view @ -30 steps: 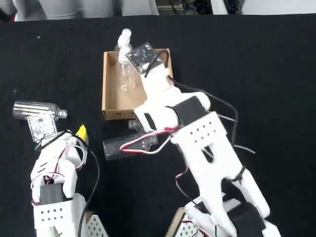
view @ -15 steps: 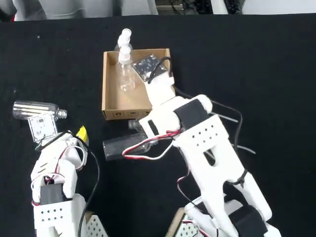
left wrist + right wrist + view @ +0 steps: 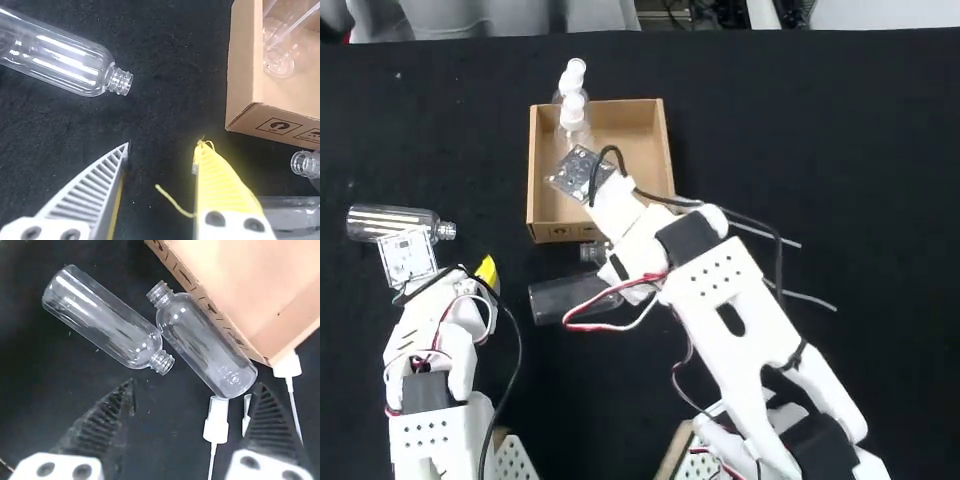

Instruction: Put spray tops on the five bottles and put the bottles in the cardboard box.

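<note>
The cardboard box (image 3: 648, 140) stands at the table's middle back, with two capped bottles (image 3: 576, 125) inside it, one behind the other. Two uncapped clear bottles (image 3: 107, 322) (image 3: 207, 342) lie side by side on the black cloth by the box's front edge. My right gripper (image 3: 195, 386) hangs open just above them, black fingers apart, holding nothing. Loose spray tops (image 3: 216, 427) lie beside the second bottle. A third uncapped bottle (image 3: 57, 55) lies at the left; my left gripper (image 3: 162, 146) is open a little short of its neck.
The rear capped bottle's spray top (image 3: 573, 70) shows above the box's back wall. The right arm (image 3: 720, 300) stretches across the table's middle and hides the box's front corner. The black cloth is bare to the right and at the far back.
The right arm's wrist has turned and shifted a little toward the box's front, bringing the gripper over the two bottles. The left arm has kept still.
</note>
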Robot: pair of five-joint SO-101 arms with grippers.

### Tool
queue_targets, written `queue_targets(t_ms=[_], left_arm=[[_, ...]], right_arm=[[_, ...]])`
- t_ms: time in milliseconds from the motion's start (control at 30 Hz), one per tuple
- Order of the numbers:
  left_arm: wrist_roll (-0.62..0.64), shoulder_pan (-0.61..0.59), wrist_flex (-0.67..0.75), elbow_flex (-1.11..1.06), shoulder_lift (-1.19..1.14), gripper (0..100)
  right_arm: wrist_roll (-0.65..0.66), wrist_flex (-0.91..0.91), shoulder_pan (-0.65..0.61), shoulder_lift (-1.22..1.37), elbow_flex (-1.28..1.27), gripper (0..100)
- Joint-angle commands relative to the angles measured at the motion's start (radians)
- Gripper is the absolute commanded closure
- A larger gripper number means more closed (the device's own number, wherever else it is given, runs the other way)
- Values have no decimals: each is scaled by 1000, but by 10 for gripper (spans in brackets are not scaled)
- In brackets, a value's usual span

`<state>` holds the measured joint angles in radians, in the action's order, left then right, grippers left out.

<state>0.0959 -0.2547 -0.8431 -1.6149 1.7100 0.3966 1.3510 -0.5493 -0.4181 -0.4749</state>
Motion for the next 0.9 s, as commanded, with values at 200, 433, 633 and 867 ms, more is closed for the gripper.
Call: queue_targets(t_ms=[200, 433, 633, 867], left_arm=[[-6, -13, 11, 18, 11, 809], [-6, -13, 11, 18, 11, 809], [-6, -13, 11, 16, 11, 809], [-6, -13, 11, 16, 11, 809]], right_arm=[[115, -26, -17, 213, 110, 691], [187, -31, -17, 344, 189, 691], [256, -32, -9, 424, 252, 691], [298, -77, 5, 521, 262, 691]])
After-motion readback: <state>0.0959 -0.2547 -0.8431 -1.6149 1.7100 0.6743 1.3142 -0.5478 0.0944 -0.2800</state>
